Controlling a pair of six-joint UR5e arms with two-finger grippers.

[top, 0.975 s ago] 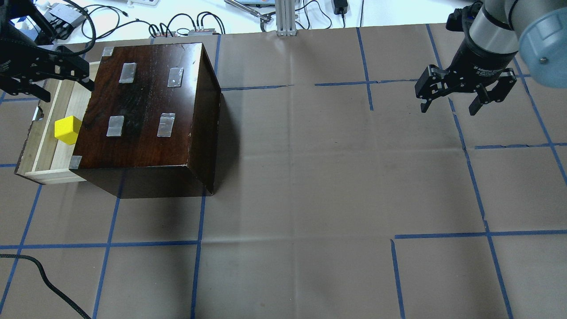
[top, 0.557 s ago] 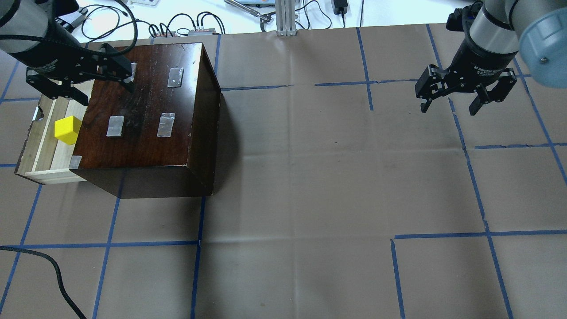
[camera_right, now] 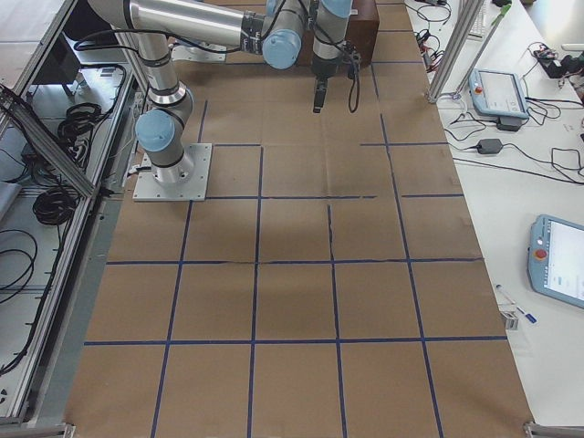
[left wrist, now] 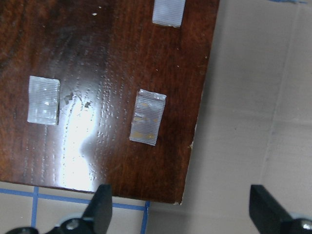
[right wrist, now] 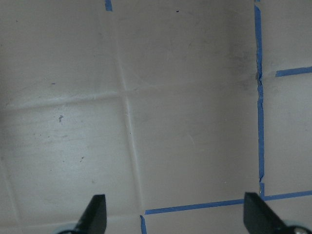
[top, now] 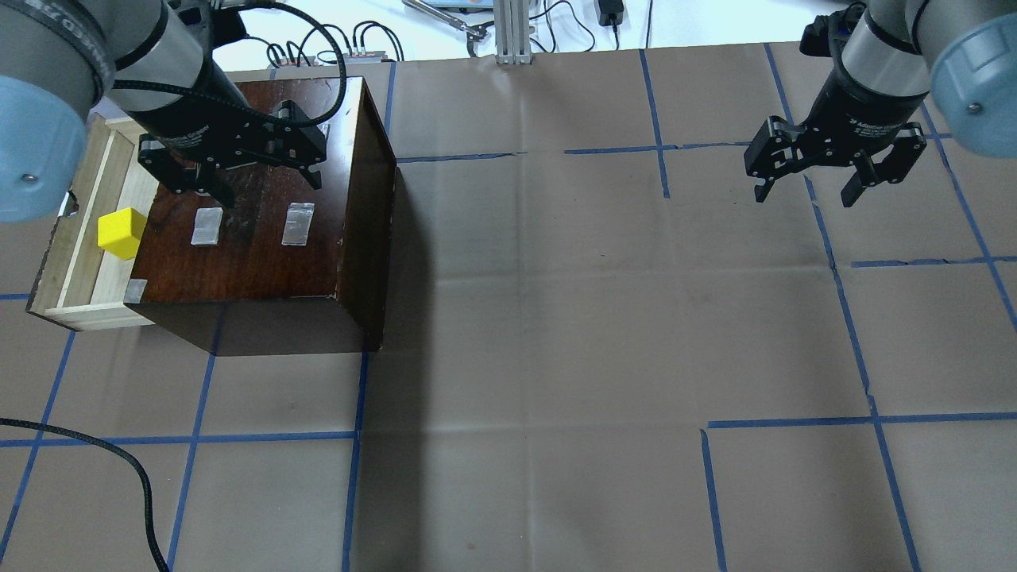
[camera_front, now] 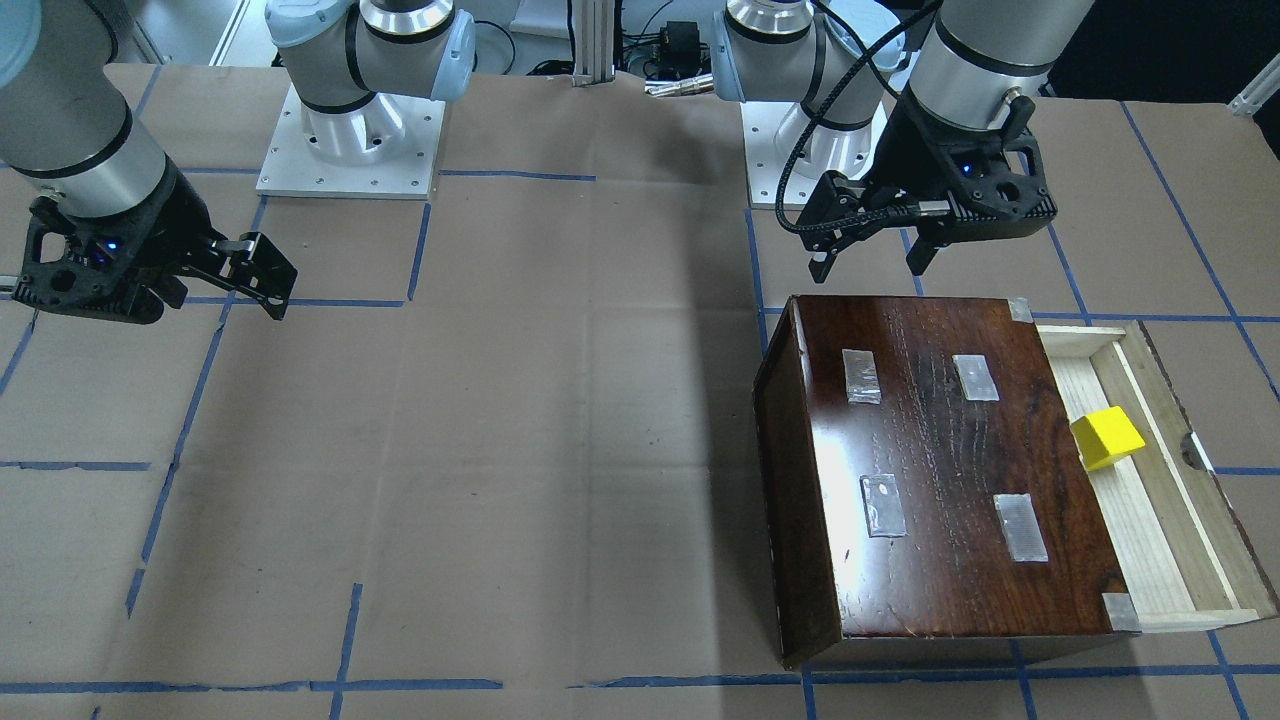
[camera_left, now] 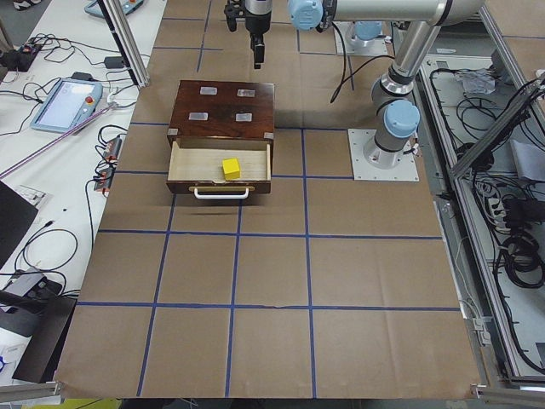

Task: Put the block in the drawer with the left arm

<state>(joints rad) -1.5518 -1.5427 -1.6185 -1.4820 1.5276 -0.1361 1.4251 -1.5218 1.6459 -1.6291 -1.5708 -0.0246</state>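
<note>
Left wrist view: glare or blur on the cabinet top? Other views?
Left wrist view: white glare blob atop the dark glossy wooden cabinet, grain otherwise sharp. Front-facing view: broad pale sheen on the same top. Overhead view: little glare, dark shadow beside it.

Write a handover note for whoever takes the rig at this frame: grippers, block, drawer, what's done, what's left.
Left gripper: jaws open, empty, in the air above the dark cabinet, apart from the block.
Right gripper: jaws open, empty, above bare table paper on the other side.
Block: lies in the drawer, which stands pulled out of the cabinet.
Done: block placed in the drawer and released.
Left: nothing of the placing itself; the drawer is open, should closing be wanted.
</note>
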